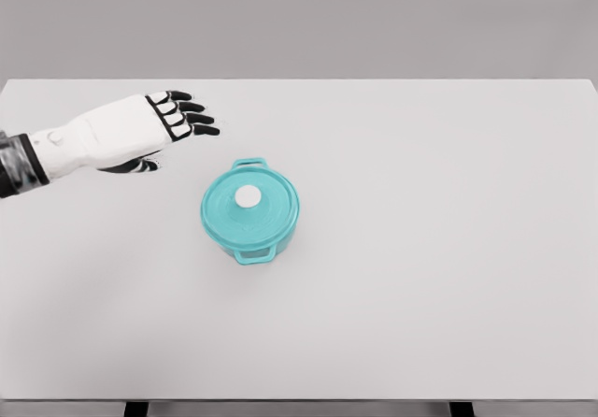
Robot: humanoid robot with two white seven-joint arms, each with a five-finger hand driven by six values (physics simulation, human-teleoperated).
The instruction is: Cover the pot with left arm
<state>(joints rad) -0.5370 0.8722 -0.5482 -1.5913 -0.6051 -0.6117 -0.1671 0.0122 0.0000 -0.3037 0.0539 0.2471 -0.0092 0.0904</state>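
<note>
A teal pot [250,211] with two side handles stands on the white table, left of centre. Its teal lid [234,221] lies flat on the rim, with a white round knob [248,196] on top. My left hand [177,123] comes in from the left edge and hovers up and to the left of the pot, apart from it. Its black-tipped fingers [196,118] are stretched out and hold nothing. The right arm does not show.
The white table [420,249] fills most of the view, its front edge near the bottom and its back edge against a grey wall.
</note>
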